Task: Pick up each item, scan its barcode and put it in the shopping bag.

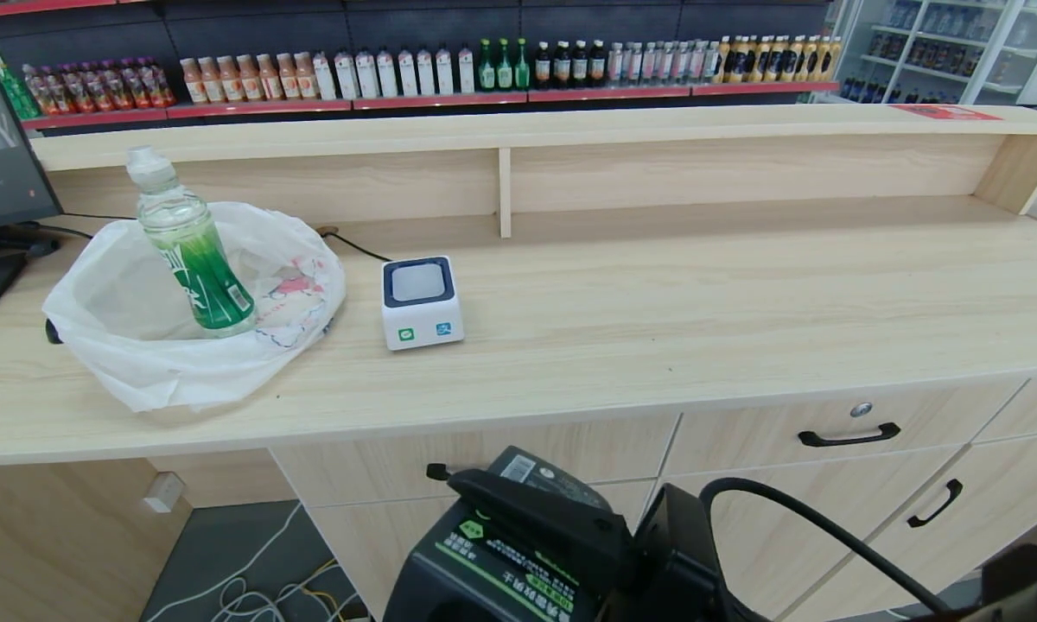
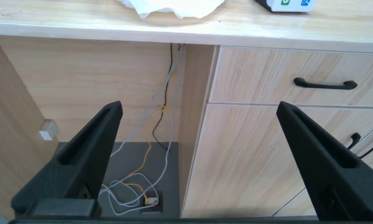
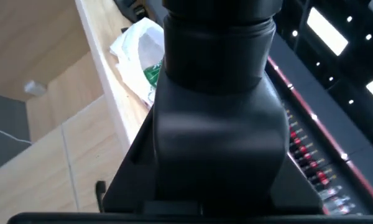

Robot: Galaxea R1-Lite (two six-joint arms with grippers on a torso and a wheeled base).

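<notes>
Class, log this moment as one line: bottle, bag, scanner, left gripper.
bottle: upright in bag | scanner: on counter, beside bag | left gripper: open, empty, facing cupboard front below countertop

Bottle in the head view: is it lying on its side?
No, the bottle stands on its base with its cap up, inside the open white shopping bag on the counter.
</notes>
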